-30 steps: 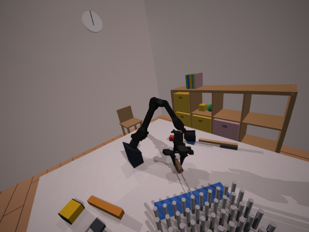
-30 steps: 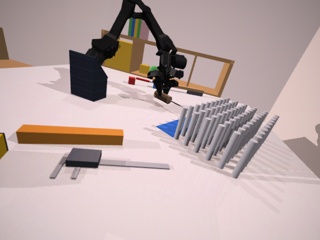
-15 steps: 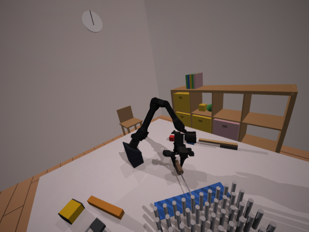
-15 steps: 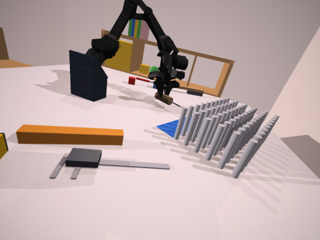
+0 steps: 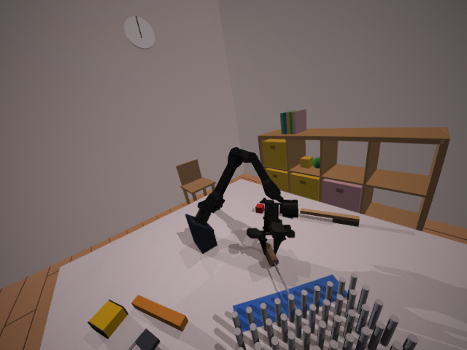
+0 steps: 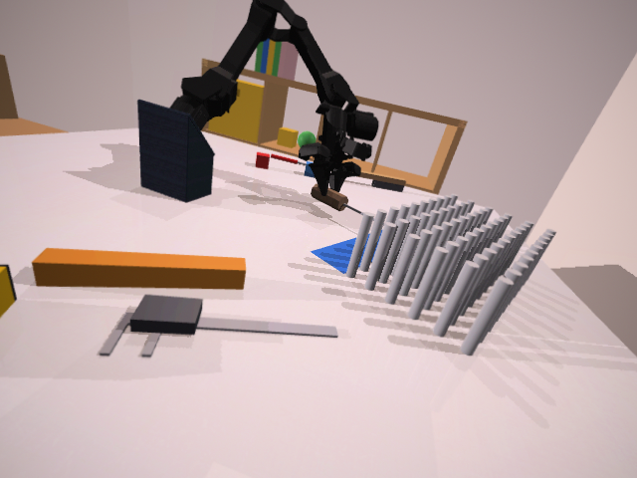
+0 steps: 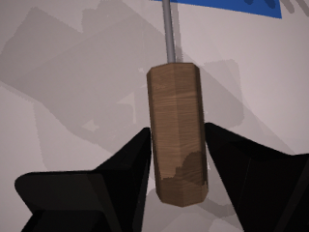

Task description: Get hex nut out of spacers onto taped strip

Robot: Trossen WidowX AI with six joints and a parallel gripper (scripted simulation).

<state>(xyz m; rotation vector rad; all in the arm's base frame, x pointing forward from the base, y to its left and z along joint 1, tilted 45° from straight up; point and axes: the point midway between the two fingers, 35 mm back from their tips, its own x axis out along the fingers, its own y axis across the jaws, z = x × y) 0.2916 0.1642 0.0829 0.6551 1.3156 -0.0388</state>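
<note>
Nearest in the exterior view, the caliper [image 5: 147,340] [image 6: 167,311] and orange bar [image 5: 159,312] [image 6: 138,270] lie outside the field, unused. Beyond them the spacers [image 5: 291,307] [image 6: 427,283] all appear upright; the nut cannot be made out, so its place, presumably among them, cannot be confirmed. No nut shows on the visible part of the blue strip [image 5: 256,302] [image 6: 328,252] [image 7: 241,4]. Farther back, the gripper [image 5: 271,251] [image 6: 329,190] [image 7: 177,130] is clenched on the tool's wooden handle [image 5: 271,254] [image 6: 328,197] [image 7: 178,130], its thin shaft [image 5: 281,276] [image 6: 354,209] [image 7: 169,39] pointing towards the spacers, far end hidden. So the tool is in hand; reaching the nut, dragging it out, setting the tool down and withdrawing open seem left to do
</note>
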